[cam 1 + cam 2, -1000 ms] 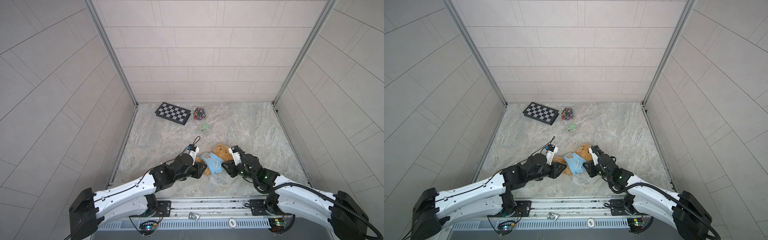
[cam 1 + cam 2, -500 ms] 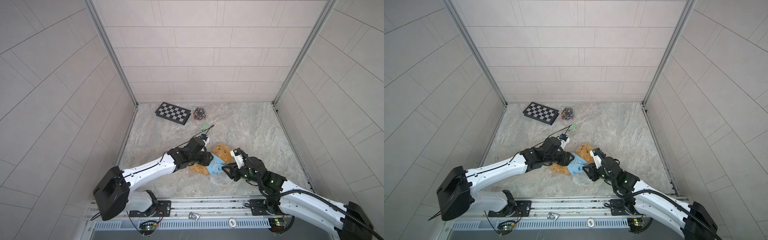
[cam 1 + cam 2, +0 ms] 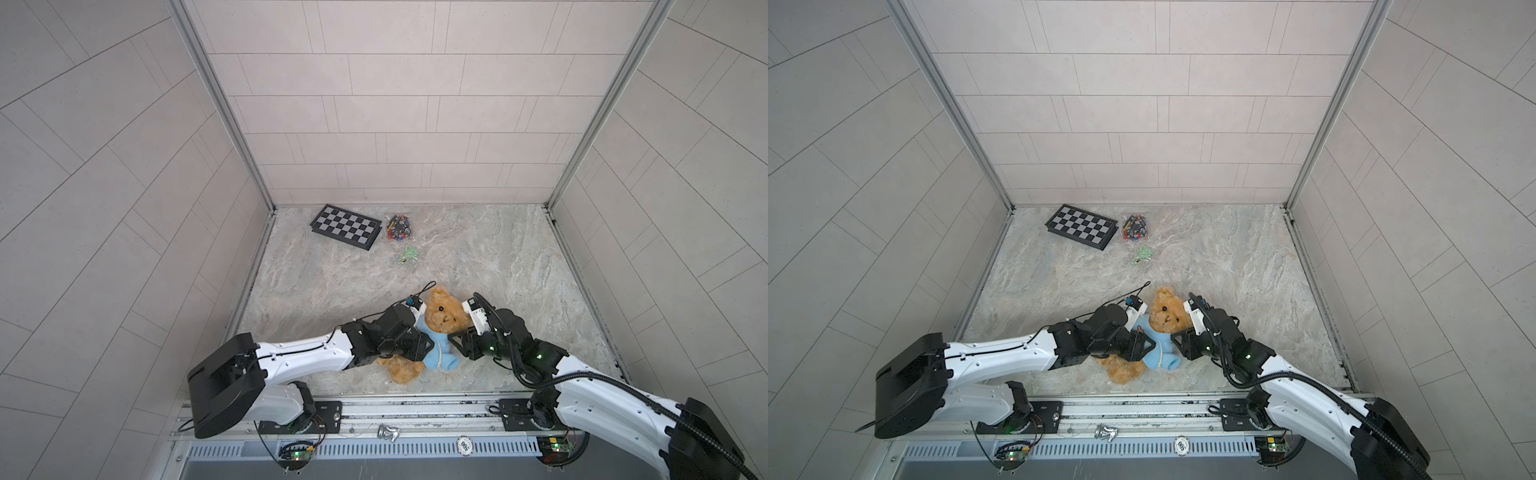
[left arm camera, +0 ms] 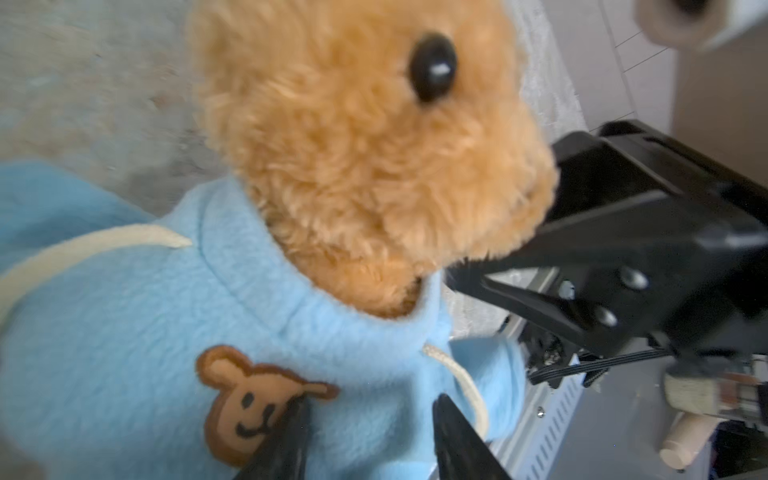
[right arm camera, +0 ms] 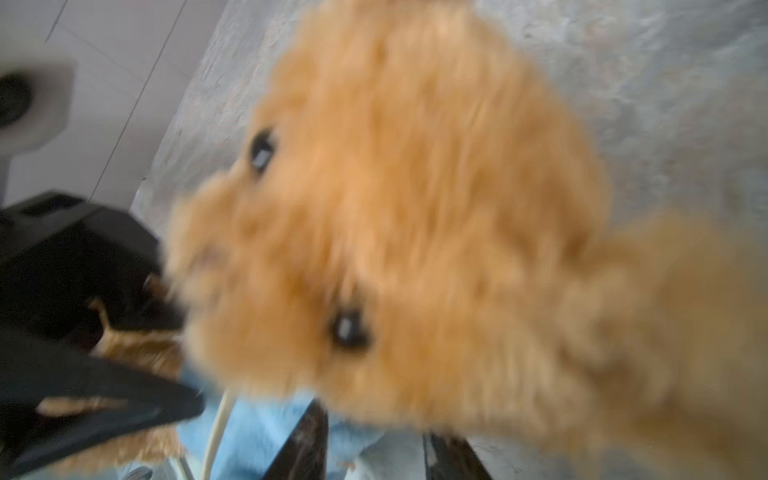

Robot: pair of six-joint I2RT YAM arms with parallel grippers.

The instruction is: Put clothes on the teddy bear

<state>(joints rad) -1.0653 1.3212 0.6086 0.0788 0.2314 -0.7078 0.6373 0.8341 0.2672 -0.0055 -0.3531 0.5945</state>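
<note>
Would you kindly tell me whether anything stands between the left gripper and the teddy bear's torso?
Only the light blue hoodie: in the left wrist view the left gripper, jaws parted, points at its chest beside the bear-face patch, and that fabric covers the teddy bear there. Nothing else visible intervenes.

My stereo head sits high above the rail at the 6 o'clock edge of the surface (image 3: 478, 257). It looks steeply down toward 12 o'clock, so both top views give me nearly the same distant picture of the whole walled cell. The left wrist camera rides just behind the left end effector (image 4: 365, 440), very close, and faces the teddy bear (image 4: 374, 166) from about 9 o'clock. The right wrist camera, behind the right end effector (image 5: 374, 453), looks back from about 3 o'clock, so near that the fur blurs. Both wrist views share the teddy bear's head, and each catches the opposite end effector beside it.
</note>
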